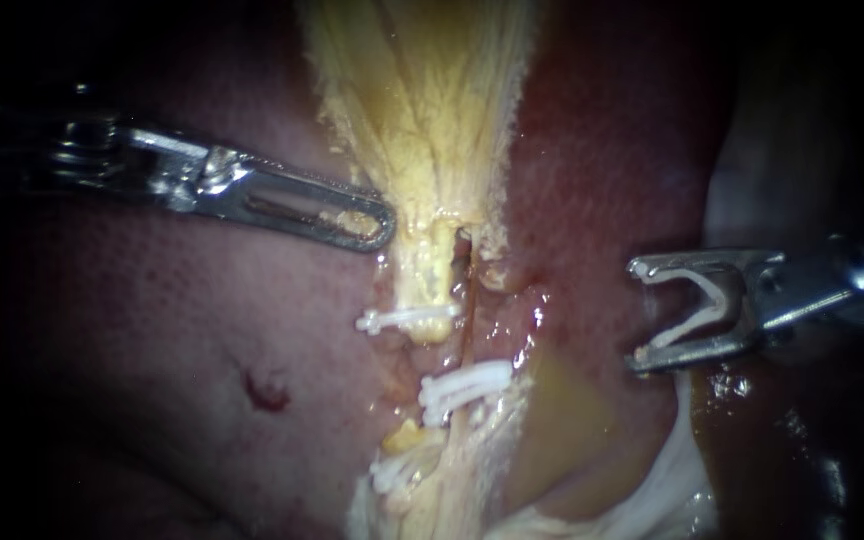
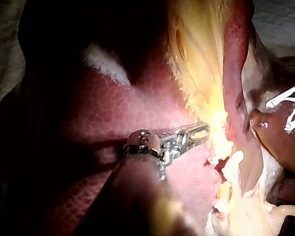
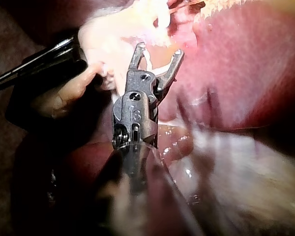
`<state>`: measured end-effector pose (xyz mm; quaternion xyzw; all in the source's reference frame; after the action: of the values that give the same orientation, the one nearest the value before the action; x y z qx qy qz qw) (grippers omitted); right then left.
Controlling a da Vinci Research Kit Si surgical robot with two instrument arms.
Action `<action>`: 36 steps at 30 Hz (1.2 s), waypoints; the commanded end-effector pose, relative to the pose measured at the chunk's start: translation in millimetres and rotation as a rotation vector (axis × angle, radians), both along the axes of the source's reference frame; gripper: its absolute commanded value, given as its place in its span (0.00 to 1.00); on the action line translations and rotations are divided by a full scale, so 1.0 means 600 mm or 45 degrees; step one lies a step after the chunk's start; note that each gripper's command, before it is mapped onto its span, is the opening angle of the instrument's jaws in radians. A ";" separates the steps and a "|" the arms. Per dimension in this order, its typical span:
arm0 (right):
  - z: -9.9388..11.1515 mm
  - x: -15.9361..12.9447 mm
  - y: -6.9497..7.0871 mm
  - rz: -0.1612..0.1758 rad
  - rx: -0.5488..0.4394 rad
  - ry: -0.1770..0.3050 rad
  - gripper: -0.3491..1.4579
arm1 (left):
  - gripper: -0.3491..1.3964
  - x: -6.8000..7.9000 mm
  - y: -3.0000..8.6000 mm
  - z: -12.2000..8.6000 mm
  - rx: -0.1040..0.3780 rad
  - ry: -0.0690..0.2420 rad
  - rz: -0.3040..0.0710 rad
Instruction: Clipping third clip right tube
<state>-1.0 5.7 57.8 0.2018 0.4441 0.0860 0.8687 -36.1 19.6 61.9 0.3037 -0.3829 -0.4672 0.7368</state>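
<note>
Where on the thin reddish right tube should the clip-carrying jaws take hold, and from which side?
Take the bare stretch of the thin reddish right tube, above the paired white clips already on it. Come from the right instrument's own side: the tube runs near upright, so the open white plastic clip in its jaws would straddle it crosswise.

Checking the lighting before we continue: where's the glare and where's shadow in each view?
Endoscope view: edges dark, left instrument shaft shadowed, glints beside the clips. Left wrist view: glare washes out the yellow tissue ahead of it. Right wrist view: pale tissue ahead of the right instrument and its clip overlit.
</note>
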 end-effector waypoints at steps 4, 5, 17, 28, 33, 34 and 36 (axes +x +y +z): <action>0.0003 -0.0001 0.0002 0.000 0.000 -0.001 0.47 | 0.00 0.0014 0.0005 -0.0015 0.006 -0.006 0.005; 0.0004 -0.0001 0.0002 0.001 0.000 -0.001 0.47 | 0.00 0.0021 0.0007 -0.0023 0.011 -0.010 0.011; 0.0005 0.0000 0.0003 0.002 0.000 -0.002 0.47 | 0.00 0.0121 0.0050 -0.0096 -0.011 0.011 -0.063; 0.0010 0.0036 0.0009 -0.002 0.039 0.022 0.47 | 0.00 0.0123 0.0049 -0.0098 -0.011 0.010 -0.067; 0.0024 0.0067 0.0017 0.032 0.102 0.028 0.47 | 0.00 0.0123 0.0048 -0.0099 -0.012 0.010 -0.067; 0.0028 0.0073 0.0020 0.034 0.122 0.035 0.47 | 0.00 0.0123 0.0047 -0.0100 -0.012 0.010 -0.068; 0.0035 0.0081 0.0024 0.048 0.156 0.049 0.47 | 0.00 0.0123 0.0047 -0.0100 -0.012 0.010 -0.068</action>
<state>4.2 7.3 60.2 0.2549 0.4604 0.1312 0.8402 -28.7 22.4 55.9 0.2882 -0.3901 -0.4862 0.7269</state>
